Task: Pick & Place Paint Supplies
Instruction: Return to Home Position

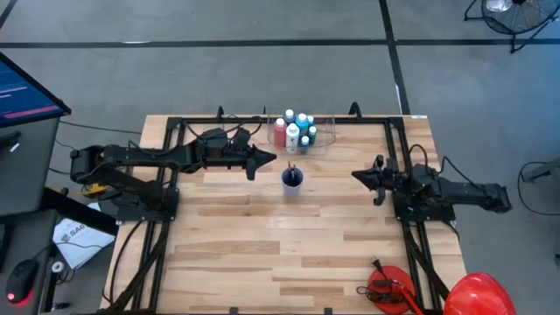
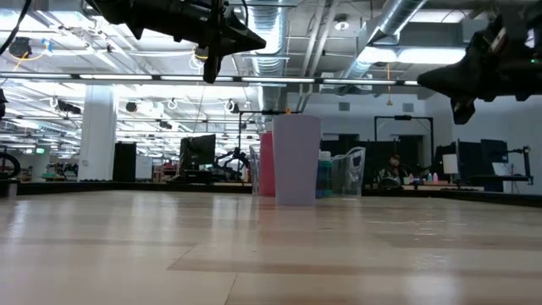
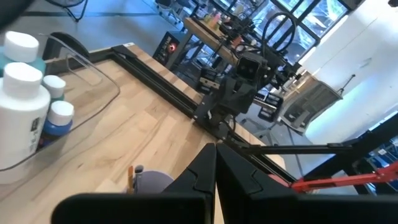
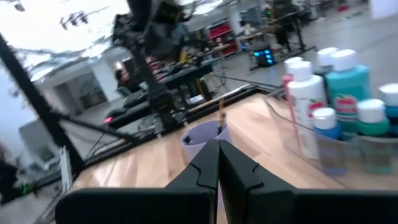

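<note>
Near edge of table (image 1: 262, 262): mostly bare wood. At the near-right corner, a red object w/ black cable (image 1: 388, 287); a red rounded thing (image 1: 479, 294) sits just off that corner.

Mid-table: both arms hang above the boards, touching nothing. L gripper (image 1: 268, 159) is on the left side, pointing in toward centre. Its fingers are pressed together tip to tip, nothing betw. them. R gripper (image 1: 357, 175) is on the right side, pointing back the other way; fingers likewise closed on each other, empty. The two are well apart, w/ the cup (image 1: 292, 179) between them.

The cup is small, blue-purple, upright, approx. mid-width of the table and nearer the L gripper. Thin brushes (image 1: 290, 166) stand in it, ends poking over the rim.

Just behind the cup, toward the far edge: clear tub (image 1: 327, 140), close to the black frame rail (image 1: 367, 120). The paint bottles are inside it, upright, white caps up, packed close.
- red bottle (image 1: 280, 134) at the left end
- white bottle (image 1: 292, 139) beside it
- teal bottle (image 1: 303, 122) farther back
- small blue bottle (image 1: 305, 141) toward the front

Exact count: can't tell. In the low view the cup hides the tub's middle.

Beyond the table: grey floor (image 1: 262, 70) w/ dark lines, and a monitor (image 1: 26, 87) off to the left.
</note>
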You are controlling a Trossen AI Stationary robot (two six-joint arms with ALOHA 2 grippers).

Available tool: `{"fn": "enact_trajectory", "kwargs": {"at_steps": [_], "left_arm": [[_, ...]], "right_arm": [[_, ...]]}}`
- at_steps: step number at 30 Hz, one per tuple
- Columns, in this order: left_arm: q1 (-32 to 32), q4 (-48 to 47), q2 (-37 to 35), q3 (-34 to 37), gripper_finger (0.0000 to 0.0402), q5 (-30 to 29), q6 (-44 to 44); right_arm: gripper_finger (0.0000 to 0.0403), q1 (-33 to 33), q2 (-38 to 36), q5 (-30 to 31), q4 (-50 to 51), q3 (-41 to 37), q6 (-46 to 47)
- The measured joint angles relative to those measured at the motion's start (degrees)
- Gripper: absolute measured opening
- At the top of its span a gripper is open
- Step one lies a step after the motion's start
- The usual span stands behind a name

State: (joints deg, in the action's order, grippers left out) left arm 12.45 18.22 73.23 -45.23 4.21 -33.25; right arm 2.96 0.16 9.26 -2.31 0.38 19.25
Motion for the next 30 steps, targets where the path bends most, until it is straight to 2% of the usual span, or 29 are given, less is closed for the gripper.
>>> {"fn": "enact_trajectory", "kwargs": {"at_steps": [6,14,20,25,30], "left_arm": [[0.0,0.12,0.0,0.0,0.0001,-0.35,-0.11],[-0.01,0.3,0.0,0.0,0.0001,-0.35,-0.02],[-2.09,0.97,-1.24,-0.01,0.0001,-1.65,5.35],[-5.18,0.89,-5.05,0.56,0.0001,-4.06,10.78],[-6.91,0.79,-13.48,7.3,0.0001,-6.55,13.09]], "right_arm": [[0.0003,4.05,1.96,-0.09,-0.03,-0.02,3.15],[0.0004,4.72,2.08,-0.17,-0.04,-0.04,3.32],[0.0005,4.72,2.08,-0.15,-0.03,-0.07,3.32],[0.0006,4.72,2.08,-0.13,-0.04,-0.07,3.32],[0.0006,4.7,2.08,-0.1,-0.06,-0.09,3.3]]}}
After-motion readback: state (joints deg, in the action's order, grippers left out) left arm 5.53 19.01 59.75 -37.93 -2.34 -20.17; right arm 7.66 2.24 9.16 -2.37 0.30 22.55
